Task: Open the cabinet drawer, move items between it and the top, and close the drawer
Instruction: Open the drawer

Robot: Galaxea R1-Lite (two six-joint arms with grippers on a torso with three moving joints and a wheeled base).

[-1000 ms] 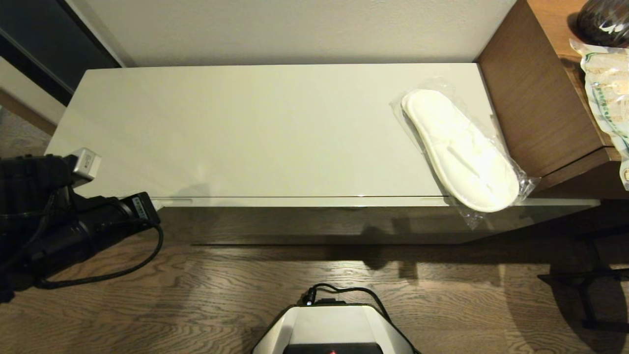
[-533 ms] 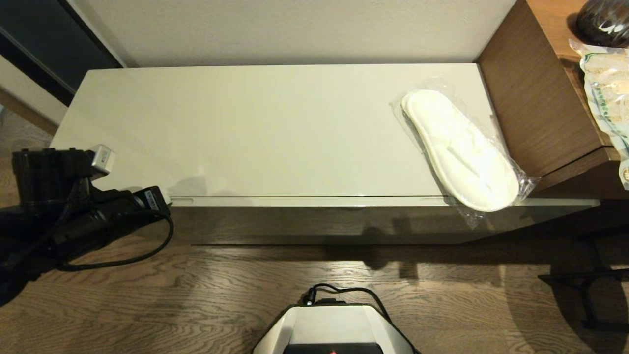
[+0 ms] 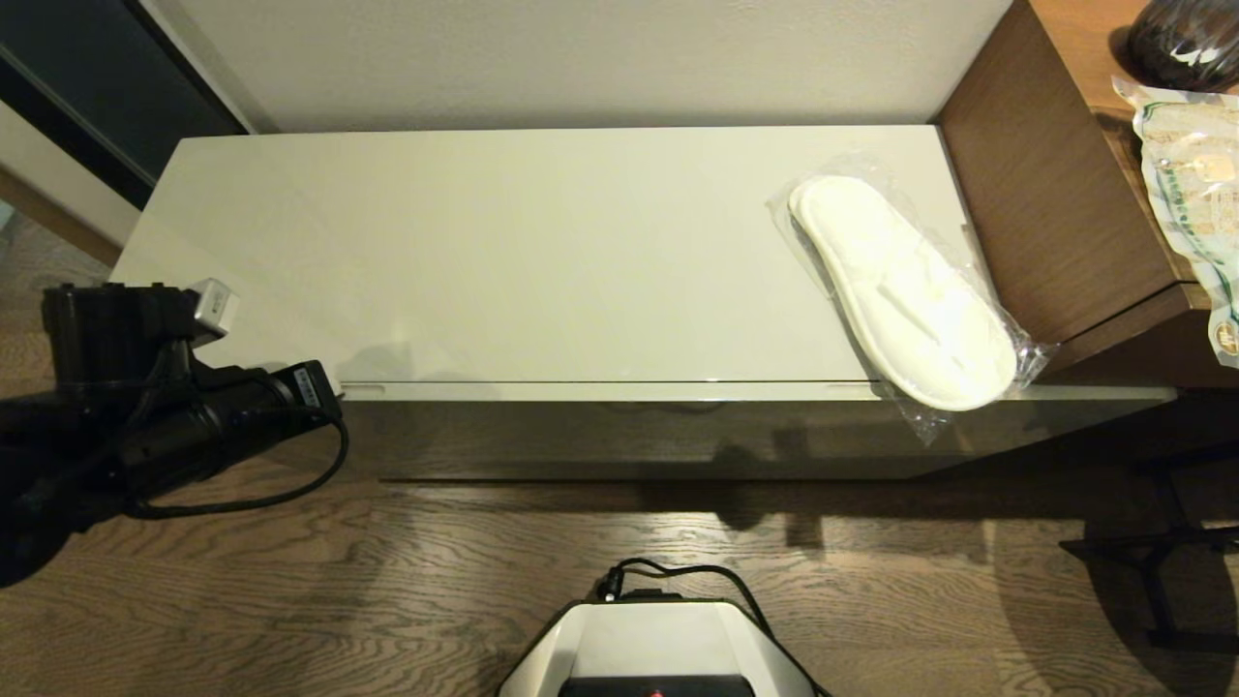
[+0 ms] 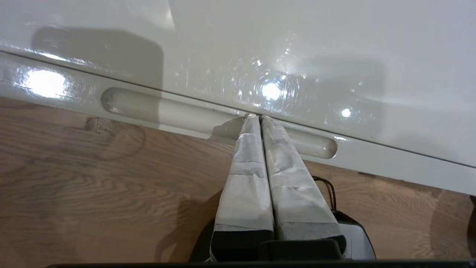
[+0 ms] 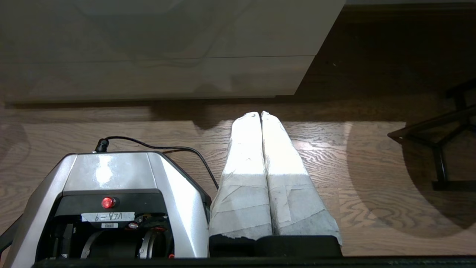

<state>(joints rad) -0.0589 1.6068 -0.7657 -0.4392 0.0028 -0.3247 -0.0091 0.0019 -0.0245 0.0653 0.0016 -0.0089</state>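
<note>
My left end effector (image 4: 256, 118) has slid rightward along the cabinet drawer (image 3: 619, 392), fingers clenched, tips now at its left handle slot (image 4: 219, 121). Drawer unopened. Bagged slippers (image 3: 905, 290) lie far along the worktop (image 3: 503, 252). Right end effector (image 5: 260, 113) clenched, parked low before the drawer.

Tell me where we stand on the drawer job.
Nothing done yet: the cabinet drawer is closed, and the bagged slippers lie on the top. In hand: the shut left gripper meets the left handle slot. Opening, moving, closing remain. Right gripper idles above the floor.
</note>
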